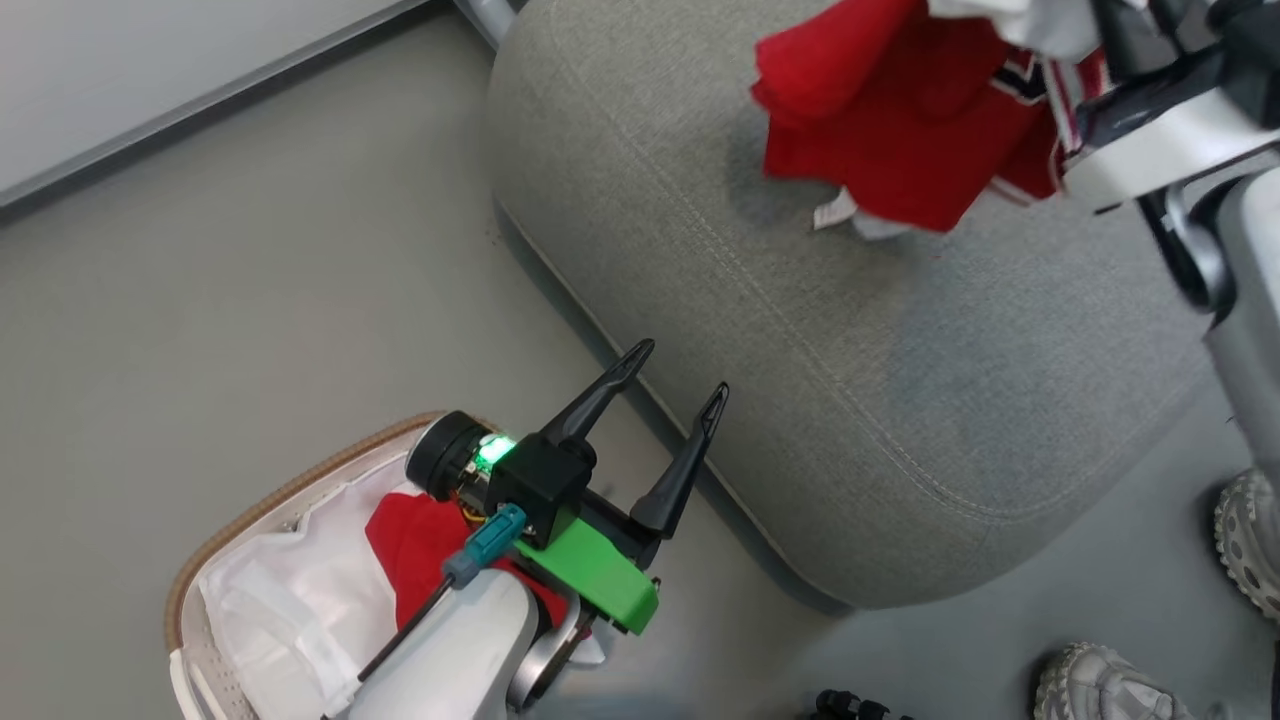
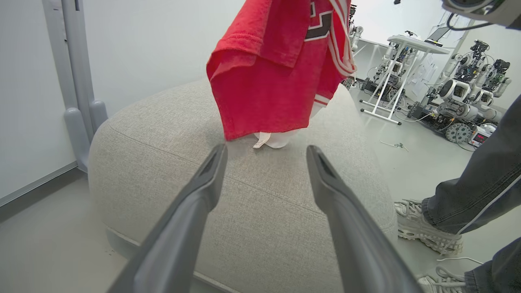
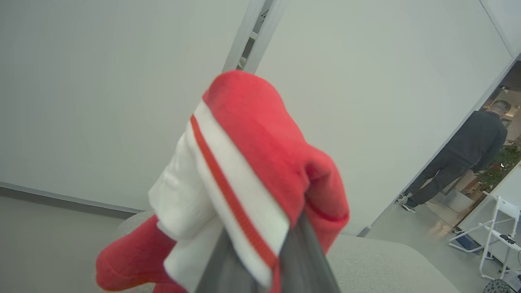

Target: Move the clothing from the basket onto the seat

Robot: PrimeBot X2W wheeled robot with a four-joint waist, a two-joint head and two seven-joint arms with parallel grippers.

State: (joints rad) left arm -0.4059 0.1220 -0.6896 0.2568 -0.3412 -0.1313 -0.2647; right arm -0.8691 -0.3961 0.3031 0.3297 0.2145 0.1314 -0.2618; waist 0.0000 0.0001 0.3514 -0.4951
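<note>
Two grippers, opposite states. My right gripper is pressed together, pinching the bright red soft fabric garment with white trim and thin red-white stripes. The cloth bunches over both fingers in the right wrist view. The garment hangs above the big grey woven-fabric upholstered seat cushion, well apart from the white perforated plastic laundry basket with the brown woven rim. In the left wrist view its lowest white bit sits at or just above the seat top; can't tell if it is touching. My left gripper is spread wide and holds nothing. It hovers over the basket, pointing at the seat's rounded edge.

Judgement: carry looks done, release not yet done.

What could go wrong:
- Fabric is draped round my right fingers. On opening it may snag and come away with the hand instead of landing.
- Most of the cloth is off the cushion. Released from up here it could flop unevenly. It hangs well in from the near edge, so sliding to the grey floor seems less likely.
- More red fabric shows in the basket against the white liner, partly hidden by my left forearm. Can't tell if it is a separate piece. If it is, one drop won't finish the task.
- A person's pale trainers stand just beside the seat, near my right arm. A wide swing back could clip them.
</note>
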